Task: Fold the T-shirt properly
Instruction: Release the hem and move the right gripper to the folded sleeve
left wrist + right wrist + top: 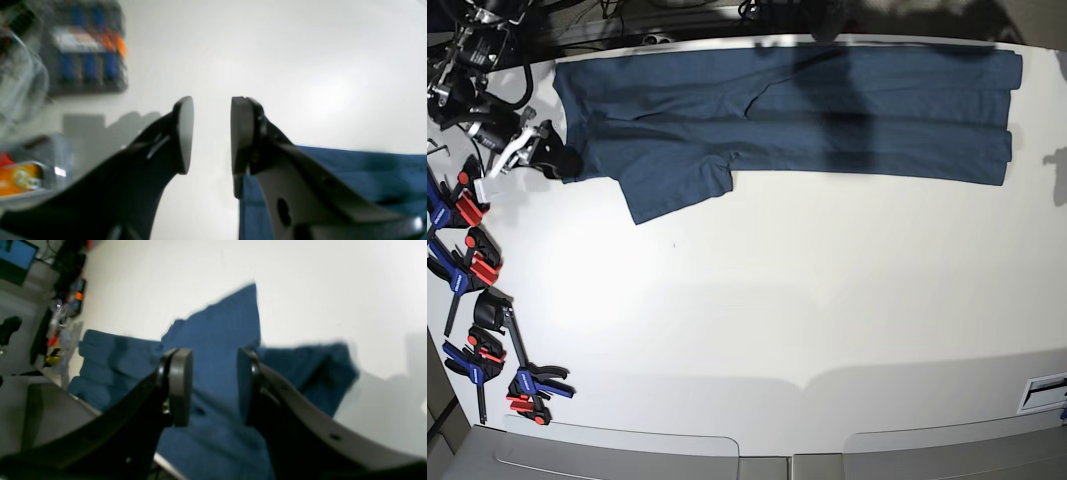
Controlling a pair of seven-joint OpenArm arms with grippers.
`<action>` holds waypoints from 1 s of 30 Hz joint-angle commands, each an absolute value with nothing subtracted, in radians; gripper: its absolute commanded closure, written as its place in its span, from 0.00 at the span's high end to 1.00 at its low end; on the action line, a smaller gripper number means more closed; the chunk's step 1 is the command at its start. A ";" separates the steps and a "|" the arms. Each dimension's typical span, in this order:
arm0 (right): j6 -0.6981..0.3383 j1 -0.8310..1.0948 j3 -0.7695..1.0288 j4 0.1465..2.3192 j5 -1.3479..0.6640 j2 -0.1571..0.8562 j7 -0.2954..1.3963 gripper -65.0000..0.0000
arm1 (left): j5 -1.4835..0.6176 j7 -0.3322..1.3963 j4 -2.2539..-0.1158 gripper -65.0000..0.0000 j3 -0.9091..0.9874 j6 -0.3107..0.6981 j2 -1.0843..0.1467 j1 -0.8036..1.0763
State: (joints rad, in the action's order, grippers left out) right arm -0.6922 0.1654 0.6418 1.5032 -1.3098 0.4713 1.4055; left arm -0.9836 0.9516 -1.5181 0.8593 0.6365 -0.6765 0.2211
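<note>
Soft navy cotton, the T-shirt [213, 340] lies creased under my spread, empty right hand [214, 390]; my left hand [212, 135], also spread, hangs beside its straight edge.

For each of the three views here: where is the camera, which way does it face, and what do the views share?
Left wrist: behind the left gripper, jaws open, facing the table past the T-shirt edge.
Right wrist: behind the right gripper, jaws open, over the T-shirt.
Base: overhead, looking down at table, T-shirt and clamps; the right gripper shows.
Shared: the T-shirt.
</note>
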 commanded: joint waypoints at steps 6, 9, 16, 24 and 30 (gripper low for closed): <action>-0.698 0.044 0.647 1.522 -1.205 0.489 1.285 0.32 | -1.000 0.935 -1.543 0.27 0.878 0.640 -0.697 0.216; -0.698 -0.008 0.646 1.522 -1.072 0.480 1.206 0.32 | -1.000 0.934 -1.543 0.27 0.878 0.640 -0.696 0.216; -0.698 -0.071 0.530 1.440 -0.896 0.473 1.097 0.32 | -0.999 0.934 -1.543 0.27 0.878 0.640 -0.696 0.216; -0.698 -0.083 0.280 1.299 -0.714 0.473 0.867 0.32 | -0.997 0.935 -1.543 0.27 0.878 0.640 -0.696 0.216; -0.678 -0.083 0.174 1.282 -0.574 0.413 0.864 0.35 | -0.997 0.935 -1.543 0.27 0.878 0.640 -0.696 0.216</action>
